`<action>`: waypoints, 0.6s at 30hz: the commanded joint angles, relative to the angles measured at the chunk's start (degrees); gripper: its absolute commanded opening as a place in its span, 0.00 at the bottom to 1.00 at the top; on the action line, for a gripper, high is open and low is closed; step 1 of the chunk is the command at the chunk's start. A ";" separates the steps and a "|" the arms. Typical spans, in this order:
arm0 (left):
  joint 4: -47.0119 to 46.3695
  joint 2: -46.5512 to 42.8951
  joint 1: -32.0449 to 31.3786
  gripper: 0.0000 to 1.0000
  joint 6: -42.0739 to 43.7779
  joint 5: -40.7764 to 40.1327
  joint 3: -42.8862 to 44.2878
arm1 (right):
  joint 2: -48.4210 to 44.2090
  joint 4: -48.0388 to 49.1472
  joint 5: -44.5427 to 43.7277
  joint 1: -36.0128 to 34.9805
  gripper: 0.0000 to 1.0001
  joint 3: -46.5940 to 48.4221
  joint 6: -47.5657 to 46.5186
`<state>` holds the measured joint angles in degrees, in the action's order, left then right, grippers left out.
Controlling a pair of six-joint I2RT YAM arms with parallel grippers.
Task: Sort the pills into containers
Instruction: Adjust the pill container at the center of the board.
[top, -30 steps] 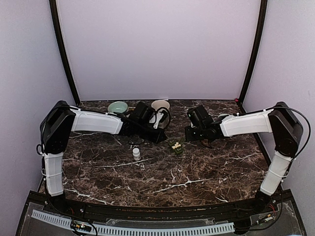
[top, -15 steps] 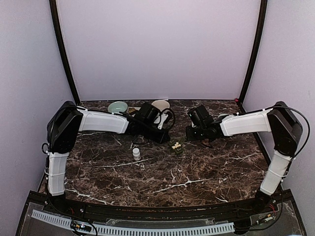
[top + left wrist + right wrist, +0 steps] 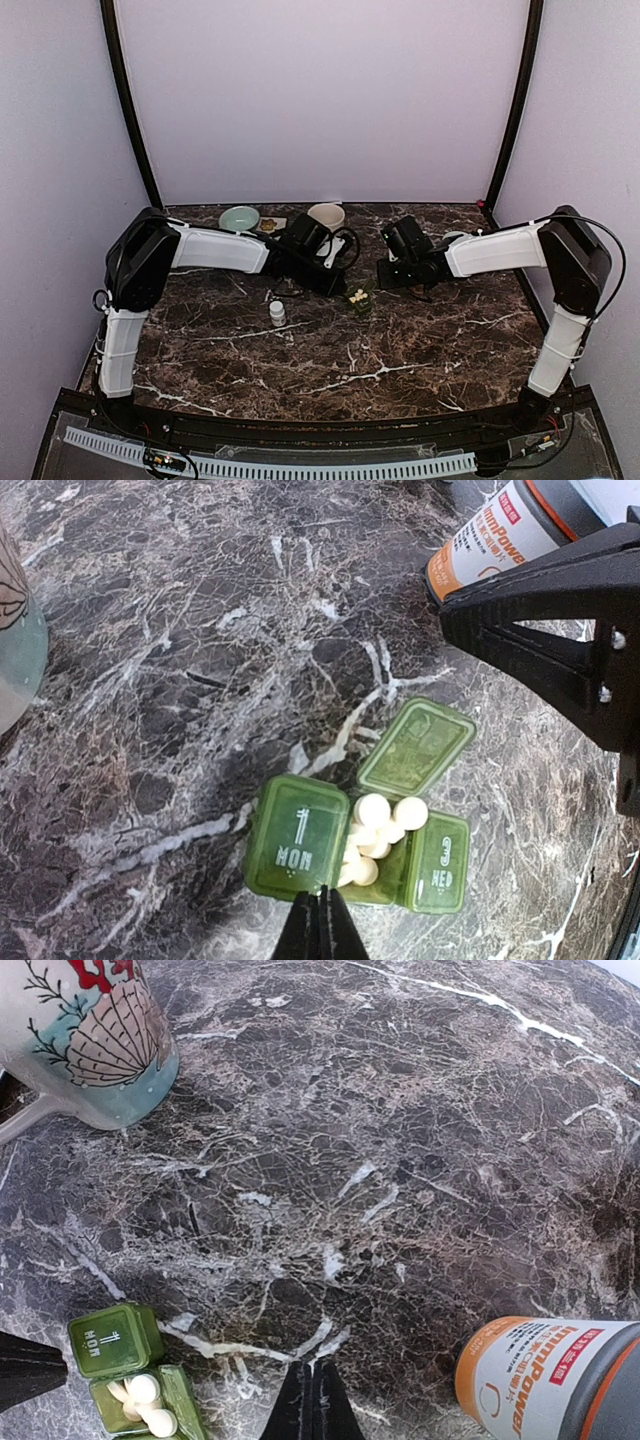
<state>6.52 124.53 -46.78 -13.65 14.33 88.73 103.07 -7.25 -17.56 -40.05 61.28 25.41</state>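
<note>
Both pressed together, the left claw (image 3: 320, 925) is hovering by the green pill box (image 3: 298, 845), the right claw (image 3: 310, 1400) over the marble surface (image 3: 400, 1110)

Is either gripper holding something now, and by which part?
Nothing is held. The left gripper is shut empty at the edge of the pill box; the right gripper is shut empty, apart from the bottle.

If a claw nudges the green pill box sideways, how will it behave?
Probably light: the pill box is small thin plastic, so it should slide on the polished table rather than resist. Its middle lid is open and pills heap above the rim, so a jolt could spill some. Flat and low, it seems unlikely to tip.
</note>
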 commanded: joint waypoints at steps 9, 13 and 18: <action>1.48 1.05 -0.24 0.00 1.06 -0.33 2.94 | 1.37 2.06 1.86 0.75 0.00 0.94 -0.18; 1.08 1.13 -0.29 0.00 0.96 -0.48 3.18 | 1.36 2.23 2.20 0.83 0.00 0.84 -0.20; 1.52 2.19 -0.27 0.00 0.95 -0.44 4.40 | 1.44 2.29 2.77 0.98 0.00 0.86 -0.27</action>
<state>7.01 125.91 -46.78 -13.45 14.09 91.13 104.01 -6.98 -15.64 -39.57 61.28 25.41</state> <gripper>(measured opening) 0.006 0.007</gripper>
